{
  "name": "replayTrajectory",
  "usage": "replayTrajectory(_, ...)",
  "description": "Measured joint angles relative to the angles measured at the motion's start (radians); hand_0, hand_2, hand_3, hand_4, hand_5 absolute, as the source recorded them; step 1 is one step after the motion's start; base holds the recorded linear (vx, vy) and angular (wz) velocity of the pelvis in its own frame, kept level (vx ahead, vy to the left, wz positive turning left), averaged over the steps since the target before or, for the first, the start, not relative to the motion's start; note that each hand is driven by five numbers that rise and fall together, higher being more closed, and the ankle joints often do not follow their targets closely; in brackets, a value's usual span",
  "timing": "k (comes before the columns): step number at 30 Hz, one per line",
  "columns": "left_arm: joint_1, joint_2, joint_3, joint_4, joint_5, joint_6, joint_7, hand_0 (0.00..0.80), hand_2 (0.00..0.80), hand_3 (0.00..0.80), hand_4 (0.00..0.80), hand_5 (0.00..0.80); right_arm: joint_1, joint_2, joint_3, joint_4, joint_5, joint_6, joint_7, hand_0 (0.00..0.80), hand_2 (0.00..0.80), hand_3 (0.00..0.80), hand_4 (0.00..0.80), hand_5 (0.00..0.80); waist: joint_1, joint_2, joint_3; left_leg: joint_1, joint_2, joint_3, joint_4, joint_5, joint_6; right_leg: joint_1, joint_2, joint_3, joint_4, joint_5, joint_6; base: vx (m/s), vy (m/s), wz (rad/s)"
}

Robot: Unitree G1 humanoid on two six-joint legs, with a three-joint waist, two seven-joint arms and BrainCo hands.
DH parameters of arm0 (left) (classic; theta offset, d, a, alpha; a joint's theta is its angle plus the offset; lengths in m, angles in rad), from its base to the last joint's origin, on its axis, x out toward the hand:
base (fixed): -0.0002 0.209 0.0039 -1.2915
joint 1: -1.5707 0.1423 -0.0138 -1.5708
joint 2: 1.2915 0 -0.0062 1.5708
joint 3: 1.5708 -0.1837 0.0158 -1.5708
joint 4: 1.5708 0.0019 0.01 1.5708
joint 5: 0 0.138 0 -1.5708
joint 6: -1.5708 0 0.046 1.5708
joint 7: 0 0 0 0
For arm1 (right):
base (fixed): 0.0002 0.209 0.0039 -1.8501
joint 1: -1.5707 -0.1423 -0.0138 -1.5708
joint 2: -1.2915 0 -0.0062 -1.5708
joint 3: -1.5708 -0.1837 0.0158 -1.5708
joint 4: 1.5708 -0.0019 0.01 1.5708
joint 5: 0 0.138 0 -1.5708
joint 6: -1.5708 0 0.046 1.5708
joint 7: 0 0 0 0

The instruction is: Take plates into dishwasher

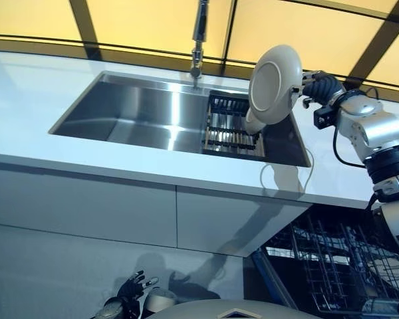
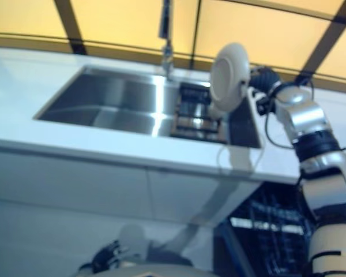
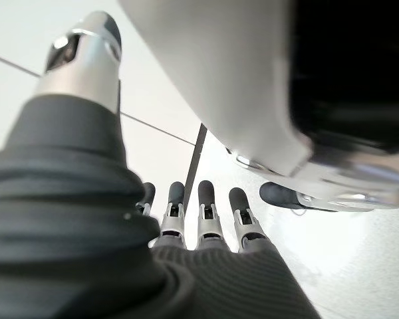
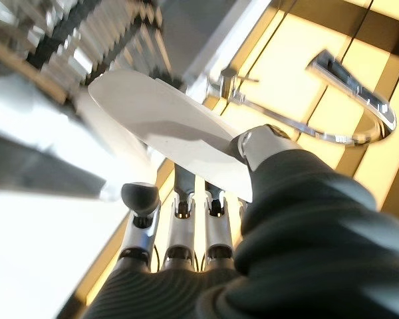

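The right robot hand (image 1: 310, 85) pinches a white plate (image 1: 274, 84) on edge above the sink (image 1: 139, 113), over its dish rack (image 1: 231, 125); a tap (image 1: 198, 40) is just beside. The dishwasher rack (image 1: 332, 266) sits below the worktop (image 1: 26, 100). The left robot hand (image 3: 199, 219), fingers straight, hangs low

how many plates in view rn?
2. One white plate is held on edge in the right hand, above the right end of the sink, over the dish rack; the other is partly hidden behind it, in the rack. More may be hidden in the rack or the dishwasher rack below.
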Motion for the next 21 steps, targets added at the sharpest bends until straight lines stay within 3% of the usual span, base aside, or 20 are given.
replayTrajectory(10,-0.006,0.013,0.039,-0.004,0.000,-0.004,0.010,0.000,0.000,0.000,0.000,0.000,0.336,-0.154,-0.195,-0.265,-0.003,-0.023,0.025,0.800,0.800,0.800,0.800,0.800,-0.090,-0.028,0.015,0.016,0.017,0.070,-0.001,-0.010,-0.011,-0.031,0.022,0.069,0.000,0.007,-0.009,-0.037,-0.036,-0.19)
replayTrajectory(21,-0.030,0.030,0.079,0.002,-0.001,-0.026,0.013,0.000,0.000,0.000,0.000,0.000,0.656,-0.206,-0.417,-0.382,-0.110,-0.094,0.060,0.800,0.800,0.800,0.800,0.800,-0.183,-0.038,0.056,0.049,0.034,0.148,-0.001,-0.026,-0.019,-0.052,0.043,0.130,0.000,0.014,-0.014,-0.032,-0.041,-0.22)
